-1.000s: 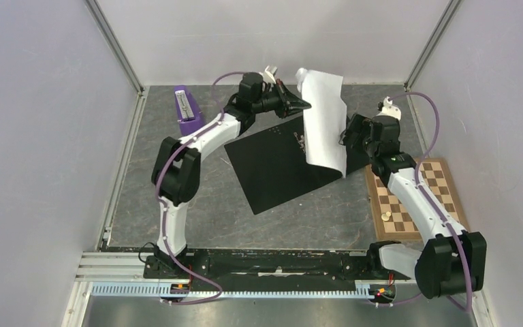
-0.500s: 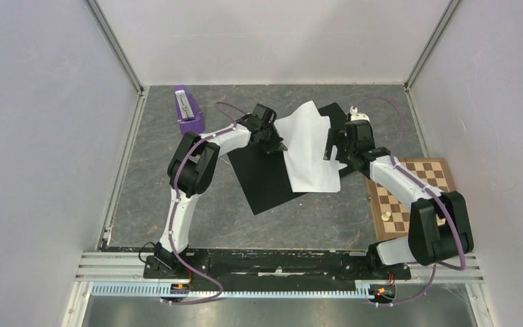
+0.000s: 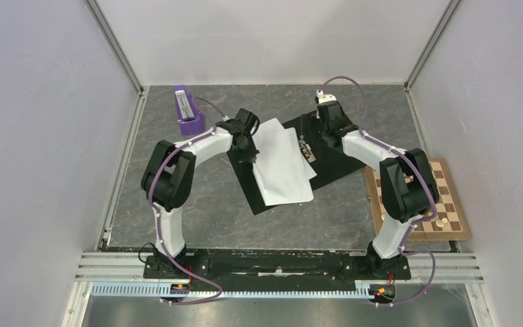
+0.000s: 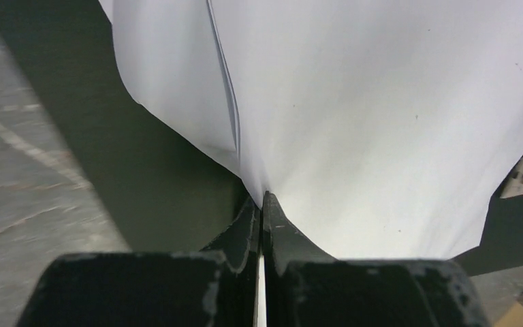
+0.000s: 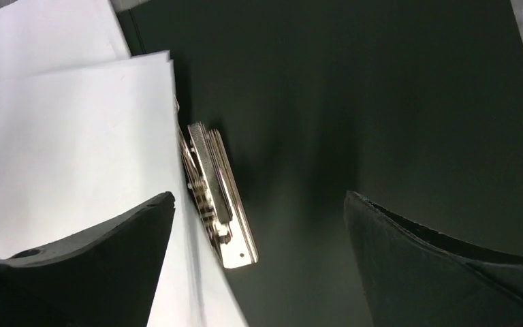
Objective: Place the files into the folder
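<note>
The folder point(image 3: 337, 160) lies open on the table, black inside up, with its metal spine clip point(image 3: 306, 150) down the middle. The files point(image 3: 284, 163), white sheets, lie on the folder's left half. My left gripper point(image 3: 248, 147) is shut on their left edge; in the left wrist view its jaws point(image 4: 262, 197) pinch the files point(image 4: 381, 122). My right gripper point(image 3: 321, 131) is open above the folder's far end. In the right wrist view it point(image 5: 259, 197) hangs over the clip point(image 5: 218, 204), with the files point(image 5: 68, 163) to its left and the folder point(image 5: 381, 102) to its right.
A purple object point(image 3: 187, 112) stands at the far left of the table. A chessboard point(image 3: 436, 197) with a few small pieces lies at the right, touching the folder's right corner. Grey walls enclose the table.
My left arm brought the raised files down and to the left onto the folder's left half. My right gripper moved to the folder's far end.
</note>
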Tool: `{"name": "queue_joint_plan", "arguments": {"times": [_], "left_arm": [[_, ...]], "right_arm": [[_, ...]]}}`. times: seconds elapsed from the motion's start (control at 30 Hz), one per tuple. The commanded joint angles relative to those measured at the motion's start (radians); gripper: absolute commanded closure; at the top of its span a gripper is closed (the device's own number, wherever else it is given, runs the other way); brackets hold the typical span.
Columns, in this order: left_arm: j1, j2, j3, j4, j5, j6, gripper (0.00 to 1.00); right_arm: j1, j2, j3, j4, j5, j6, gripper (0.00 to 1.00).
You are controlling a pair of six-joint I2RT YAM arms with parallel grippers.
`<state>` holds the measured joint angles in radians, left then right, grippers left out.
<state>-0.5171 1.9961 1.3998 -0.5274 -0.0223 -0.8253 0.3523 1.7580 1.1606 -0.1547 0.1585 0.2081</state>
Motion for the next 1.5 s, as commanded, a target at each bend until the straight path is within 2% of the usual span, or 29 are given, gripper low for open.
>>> {"name": "queue_joint_plan", "arguments": {"times": [0.0,0.1,0.3,0.4,0.5,0.67,0.8,1.2,1.47], "left_arm": [[0.024,-0.119,-0.045,-0.087,-0.116,0.107,0.98],[0.032,-0.161,-0.065,-0.106,-0.131,0.125,0.98],[0.048,-0.224,-0.099,-0.112,-0.116,0.142,0.98],[0.061,-0.261,-0.102,-0.124,-0.116,0.156,0.98],[0.079,-0.299,-0.095,-0.143,-0.117,0.179,0.98],[0.094,-0.369,-0.056,-0.199,-0.126,0.238,0.98],[0.096,-0.440,-0.023,-0.263,-0.167,0.292,0.98],[0.107,-0.662,0.011,-0.389,-0.226,0.365,0.98],[0.132,-0.733,0.028,-0.427,-0.247,0.394,0.98]], "right_arm": [[0.024,0.081,0.092,0.052,-0.015,-0.068,0.03],[0.044,0.122,0.110,0.051,-0.018,-0.086,0.14],[0.076,0.185,0.142,0.023,-0.015,-0.104,0.47],[0.096,0.188,0.128,0.022,-0.003,-0.088,0.54],[0.113,0.193,0.125,0.008,0.002,-0.048,0.67],[0.170,0.205,0.147,-0.064,0.035,0.064,0.83],[0.233,0.202,0.133,-0.096,0.044,0.176,0.88],[0.442,0.131,0.043,-0.076,0.074,0.382,0.90],[0.565,0.097,0.038,-0.081,0.186,0.508,0.90]]}}
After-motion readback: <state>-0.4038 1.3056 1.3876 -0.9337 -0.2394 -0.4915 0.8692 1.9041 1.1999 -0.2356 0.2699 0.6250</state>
